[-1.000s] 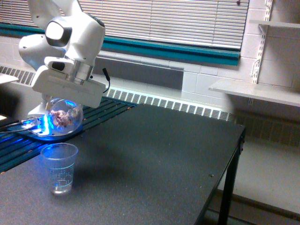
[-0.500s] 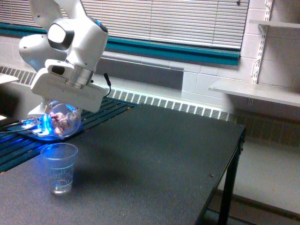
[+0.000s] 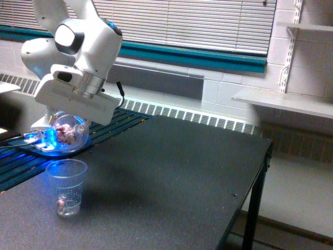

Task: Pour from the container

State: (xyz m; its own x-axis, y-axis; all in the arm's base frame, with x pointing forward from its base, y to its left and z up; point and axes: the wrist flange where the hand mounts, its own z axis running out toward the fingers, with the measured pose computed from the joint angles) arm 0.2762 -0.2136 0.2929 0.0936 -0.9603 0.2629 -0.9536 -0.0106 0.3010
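The container (image 3: pixel 68 133), a clear rounded jar with brownish-pink pieces inside, hangs tipped over at the exterior view's left, lit blue. My gripper (image 3: pixel 66 119) is shut on it from the side, under the white arm (image 3: pixel 78 57). Directly below stands a taller tapered clear cup (image 3: pixel 66 187) with printed lines, upright on the dark table (image 3: pixel 171 177). A few brownish pieces lie at the bottom of that cup. The gripper's fingertips are mostly hidden behind the jar and the hand housing.
A blue-glowing device (image 3: pixel 47 146) sits behind the jar on a slatted surface at the left. The table's right edge (image 3: pixel 260 172) drops off to the floor. A wall shelf (image 3: pixel 283 101) and radiator grille (image 3: pixel 182 112) lie beyond the table.
The jar has tipped further over the cup. Pieces have dropped into the tapered cup, which held none before. The arm shifted only slightly.
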